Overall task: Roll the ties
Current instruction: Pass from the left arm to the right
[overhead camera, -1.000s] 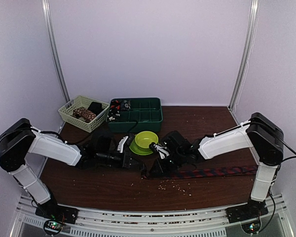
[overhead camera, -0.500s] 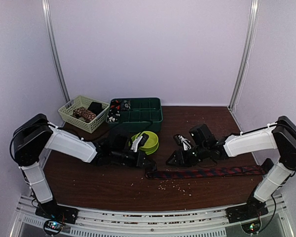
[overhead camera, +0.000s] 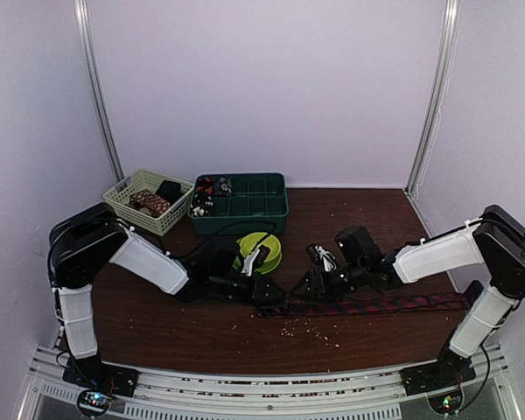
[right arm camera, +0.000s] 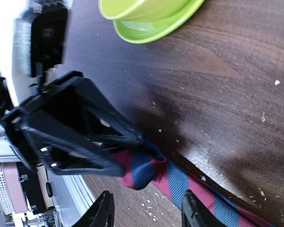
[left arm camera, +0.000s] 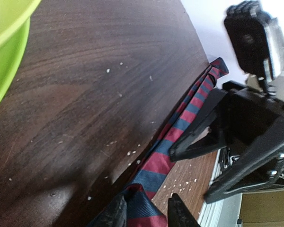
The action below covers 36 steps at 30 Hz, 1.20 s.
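On the counter (overhead camera: 157,325), got the striped tie (overhead camera: 376,304) flat for rolling, left tool (left arm camera: 147,211) straddling its end (pinching? can't tell), right tool (right arm camera: 149,208) spread.

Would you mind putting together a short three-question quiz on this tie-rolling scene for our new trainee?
1. How does the striped tie lie on the table? A) coiled up B) stretched out lengthwise C) knotted
2. True or false: the right gripper is clamped shut.
3. Which gripper sits at the tie's very end?

Key
1. B
2. False; its fingers stand apart.
3. The left gripper.
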### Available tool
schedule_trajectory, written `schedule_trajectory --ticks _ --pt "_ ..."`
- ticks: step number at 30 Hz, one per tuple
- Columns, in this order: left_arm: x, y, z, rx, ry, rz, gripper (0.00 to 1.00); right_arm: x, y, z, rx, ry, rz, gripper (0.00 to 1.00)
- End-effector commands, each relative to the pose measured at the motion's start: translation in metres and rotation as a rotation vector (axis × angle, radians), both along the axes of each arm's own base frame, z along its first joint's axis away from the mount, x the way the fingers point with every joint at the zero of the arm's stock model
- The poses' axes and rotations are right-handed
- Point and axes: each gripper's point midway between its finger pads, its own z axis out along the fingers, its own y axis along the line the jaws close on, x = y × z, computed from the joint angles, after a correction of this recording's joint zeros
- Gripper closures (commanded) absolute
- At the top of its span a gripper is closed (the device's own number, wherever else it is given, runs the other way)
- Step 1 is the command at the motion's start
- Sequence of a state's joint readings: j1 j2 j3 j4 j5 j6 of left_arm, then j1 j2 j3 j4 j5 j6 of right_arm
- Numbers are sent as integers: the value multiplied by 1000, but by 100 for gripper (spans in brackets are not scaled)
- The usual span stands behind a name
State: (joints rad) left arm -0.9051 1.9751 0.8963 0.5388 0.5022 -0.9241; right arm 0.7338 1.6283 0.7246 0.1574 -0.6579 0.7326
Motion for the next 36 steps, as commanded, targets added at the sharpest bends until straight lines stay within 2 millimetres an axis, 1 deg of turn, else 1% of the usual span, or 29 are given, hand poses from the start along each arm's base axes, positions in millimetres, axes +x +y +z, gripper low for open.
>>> schedule_trajectory --ticks 1,4,6,8,12,15,18,21,23,25,28,29,30,31,32,33,35,36 --pt "1 -9 15 -102 -6 1 67 0 8 -5 10 17 6 54" --pt "1 -9 13 -120 7 12 74 2 12 -11 0 26 8 58" --pt "1 -9 12 -125 10 14 81 2 17 -11 3 29 10 60" --pt "0 -9 11 -130 16 15 88 2 21 -11 6 36 7 60" --pt "0 -8 8 -134 24 25 95 1 30 -8 29 44 11 58" --pt "2 -8 5 -128 28 32 98 -2 36 -5 36 49 20 56" --pt "2 -8 3 -127 31 36 99 -4 37 -10 16 56 21 57" --pt "4 -9 3 -130 27 41 99 -3 31 -20 -29 56 6 59" --pt "4 -9 4 -133 27 44 100 -2 28 -26 -60 50 3 62" --pt "5 -9 6 -137 23 46 100 -2 26 -32 -81 49 3 69" --pt "4 -7 10 -140 7 46 99 1 24 -36 -114 34 5 88" --pt "4 -6 14 -138 -12 44 97 2 21 -38 -127 28 0 93" --pt "4 -3 16 -123 -38 39 93 3 20 -38 -133 22 -1 96" --pt "3 2 17 -89 -63 31 84 4 18 -38 -138 21 -2 99" --pt "3 6 23 -74 -114 20 76 3 17 -38 -137 21 1 100" --pt "1 13 24 -26 -150 5 68 3 16 -37 -135 18 4 100" --pt "1 27 31 61 -266 -32 50 3 16 -35 -130 16 13 100" --pt "1 33 35 106 -330 -52 43 3 16 -34 -128 16 18 100"
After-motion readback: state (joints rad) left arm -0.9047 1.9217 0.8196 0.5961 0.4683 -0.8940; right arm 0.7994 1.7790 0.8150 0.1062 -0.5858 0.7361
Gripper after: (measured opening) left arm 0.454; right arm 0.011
